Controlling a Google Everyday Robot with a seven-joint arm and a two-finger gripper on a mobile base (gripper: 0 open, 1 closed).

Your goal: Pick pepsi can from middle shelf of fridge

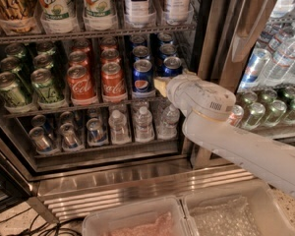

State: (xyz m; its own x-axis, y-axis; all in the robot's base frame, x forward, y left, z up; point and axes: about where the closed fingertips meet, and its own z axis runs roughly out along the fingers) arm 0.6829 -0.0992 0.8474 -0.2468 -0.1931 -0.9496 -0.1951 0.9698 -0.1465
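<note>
The fridge (113,176) stands open with its wire shelves in view. On the middle shelf (54,106) are rows of green cans (44,85), red Coca-Cola cans (113,80) and two rows of dark-blue pepsi cans. One pepsi can (143,76) stands at the front with its logo showing. Another pepsi can (171,65) stands at the right end of the shelf. My gripper (162,85) is at the shelf's right end, just below and in front of that right can. It is mostly hidden behind my white wrist (201,97).
Tall cans (137,4) fill the shelf above. Small water bottles (143,124) and cans (69,134) fill the shelf below. The steel door post (214,33) is right beside my arm. Another cooler with water bottles (280,58) is at the right. Two plastic bins (187,215) sit below.
</note>
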